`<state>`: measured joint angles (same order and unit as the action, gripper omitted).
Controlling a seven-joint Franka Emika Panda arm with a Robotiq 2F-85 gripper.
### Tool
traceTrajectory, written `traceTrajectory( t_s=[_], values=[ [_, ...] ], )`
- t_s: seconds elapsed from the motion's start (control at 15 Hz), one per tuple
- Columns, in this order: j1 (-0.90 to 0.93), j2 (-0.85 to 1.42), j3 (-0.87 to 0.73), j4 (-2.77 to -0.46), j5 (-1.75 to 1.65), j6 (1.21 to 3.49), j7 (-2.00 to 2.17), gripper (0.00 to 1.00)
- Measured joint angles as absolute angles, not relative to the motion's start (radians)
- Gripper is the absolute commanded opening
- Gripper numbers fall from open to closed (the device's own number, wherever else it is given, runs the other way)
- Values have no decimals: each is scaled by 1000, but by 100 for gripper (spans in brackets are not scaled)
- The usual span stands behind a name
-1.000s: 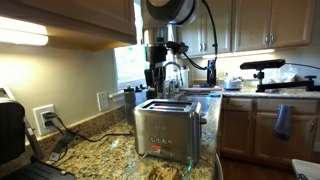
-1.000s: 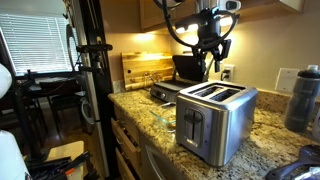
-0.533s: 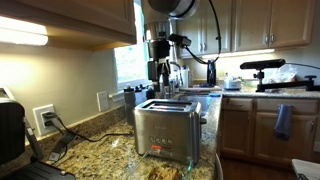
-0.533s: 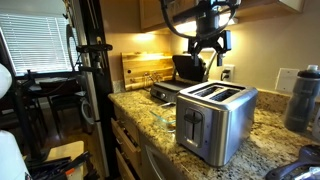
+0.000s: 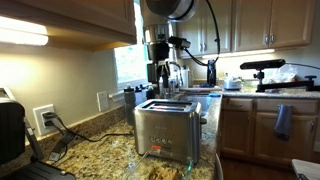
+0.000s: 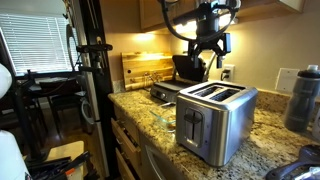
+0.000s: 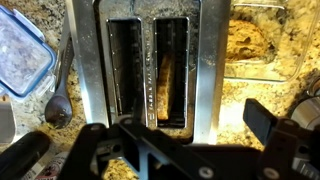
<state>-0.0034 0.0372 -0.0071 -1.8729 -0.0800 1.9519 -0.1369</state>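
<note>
1. In both exterior views my arm drops in from above. My gripper (image 5: 160,72) points straight down, jaws spread wide and grasping nothing.
2. The toaster (image 5: 165,128) stands directly beneath my gripper (image 6: 208,52), with open air between my fingertips and its top.
3. In the wrist view, left to right: a loose container (image 7: 20,55) lid lies beyond my left finger, with a spoon (image 7: 57,105) just beside it. Then comes the toaster (image 7: 148,60), centred under my gripper (image 7: 150,140). A glass dish (image 7: 250,45) lies past my right finger.
4. Only the wrist view looks into the slots. The left one is dark, and the right one holds a browned slice (image 7: 168,85) standing on edge.
5. Only the exterior views show the height gap and the toaster (image 6: 215,118) in full.
</note>
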Motion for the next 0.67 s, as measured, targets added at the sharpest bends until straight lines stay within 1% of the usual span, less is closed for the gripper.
traceTrajectory(
  t_s=[0.67],
  values=[
    [-13,25,-20,-1865,-90,1952,-137,100]
  ],
)
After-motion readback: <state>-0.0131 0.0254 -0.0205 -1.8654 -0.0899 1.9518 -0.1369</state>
